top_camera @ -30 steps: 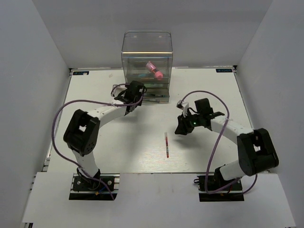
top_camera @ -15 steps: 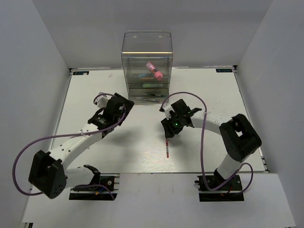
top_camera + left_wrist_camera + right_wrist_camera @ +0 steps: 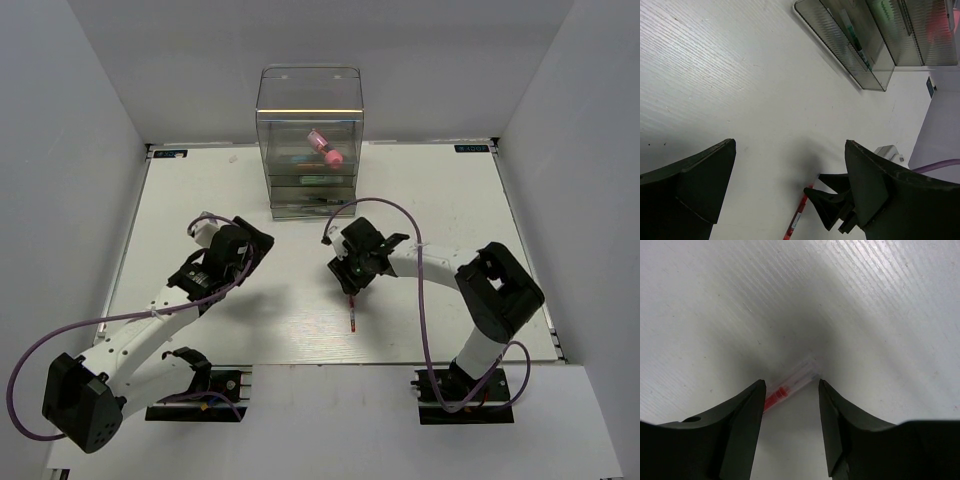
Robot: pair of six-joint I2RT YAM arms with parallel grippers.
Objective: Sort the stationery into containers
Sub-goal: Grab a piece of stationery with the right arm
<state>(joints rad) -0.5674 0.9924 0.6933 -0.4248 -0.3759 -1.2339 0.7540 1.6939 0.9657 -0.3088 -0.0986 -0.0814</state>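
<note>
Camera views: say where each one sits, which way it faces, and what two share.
Top external: above and behind the arm bases, looking down on table, organiser, both arms.
Left wrist: on left gripper, facing table and organiser; own open fingers frame it.
Right wrist: on right gripper, looking down; own fingers flank red pen.
Shared: all three show the red pen.

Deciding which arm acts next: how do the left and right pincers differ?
The left pincer gapes wide over the table, nothing between its fingers; the right pincer stands narrower, with the red pen between its fingers. The left pincer sits apart from the pen; the right pincer is directly above it. Both are open, gripping nothing.
</note>
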